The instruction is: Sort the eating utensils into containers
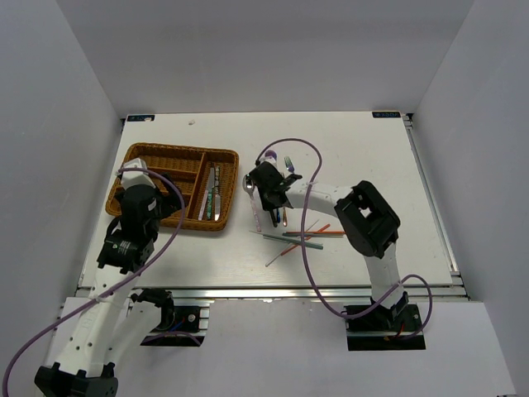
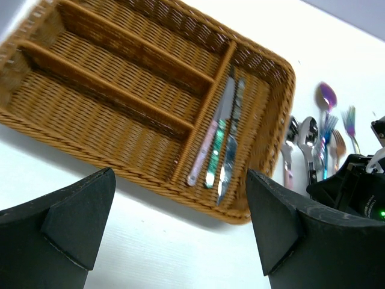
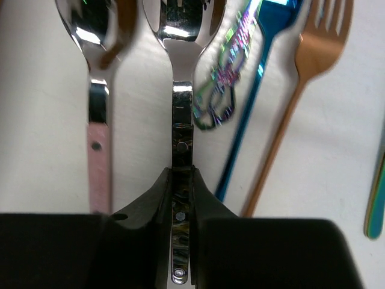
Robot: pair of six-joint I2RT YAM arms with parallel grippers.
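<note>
Overhead and 2 wrist views share spoons (image 2: 308, 131).

A white table (image 1: 347, 157) fills the middle of the top view, boxed in by plain grey panels. The back wall (image 1: 264, 50) stands at 12 o'clock, the left wall (image 1: 50, 165) at 9 o'clock and the right wall (image 1: 488, 149) at 3 o'clock. An aluminium rail (image 1: 273, 290) runs along the table's 6 o'clock edge, and a thinner side rail (image 1: 434, 198) lines its 3 o'clock edge. Small dark tags sit at the far corners, at 11 o'clock (image 1: 136, 117) and 1 o'clock (image 1: 386, 114). Beyond the rail at 6 o'clock lies a lower white ledge (image 1: 273, 347). The light is even and the shadows are soft.
</note>
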